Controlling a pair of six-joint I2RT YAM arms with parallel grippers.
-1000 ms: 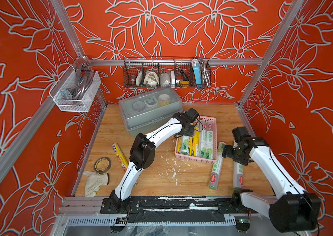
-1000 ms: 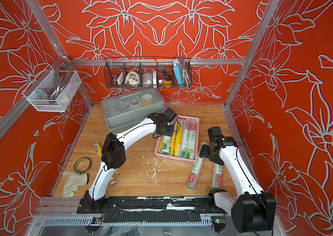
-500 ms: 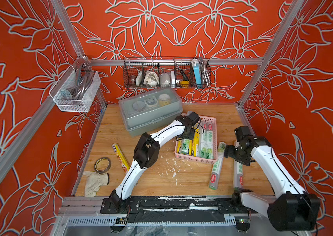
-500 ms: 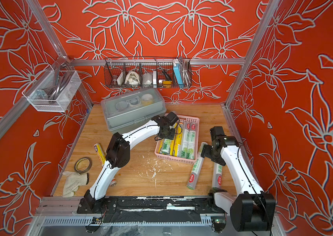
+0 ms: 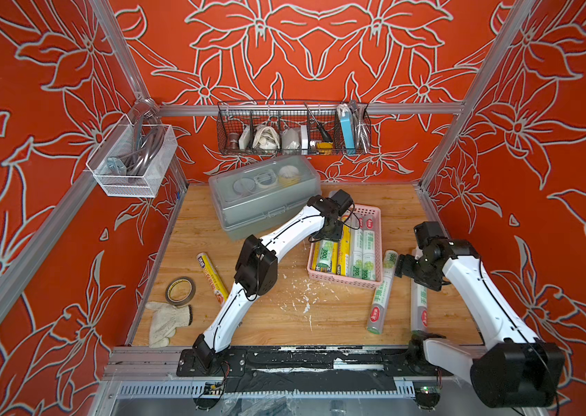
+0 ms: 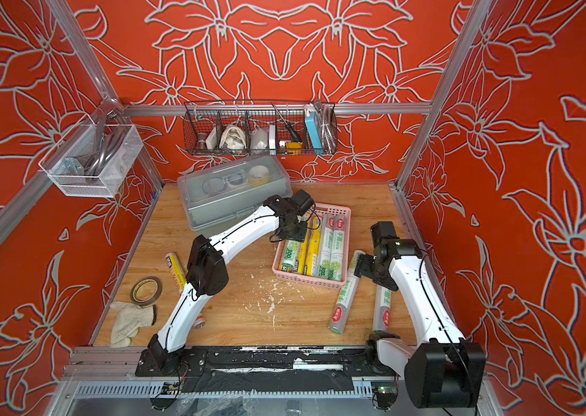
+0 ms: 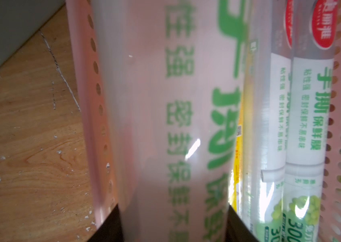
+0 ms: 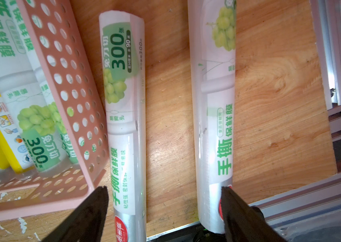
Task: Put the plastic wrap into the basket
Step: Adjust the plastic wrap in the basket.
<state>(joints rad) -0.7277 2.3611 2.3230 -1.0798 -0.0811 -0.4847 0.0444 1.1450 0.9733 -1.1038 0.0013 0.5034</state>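
Pink basket (image 5: 341, 282); left fingers (image 7: 108, 228) clasp white-green roll (image 7: 165, 125) within; right fingers (image 8: 90, 213) apart.

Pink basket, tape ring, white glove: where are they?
pink basket (image 5: 341, 280): in a top view, on its near wall.
tape ring (image 5: 169, 292): in a top view, on its brown band.
white glove (image 5: 167, 324): in a top view, on its palm.

basket (image 5: 341, 281): several rolls (image 5: 370, 245) inside | 2 white-green rolls (image 5: 383, 288) beside | 1 yellow roll (image 5: 212, 277) apart
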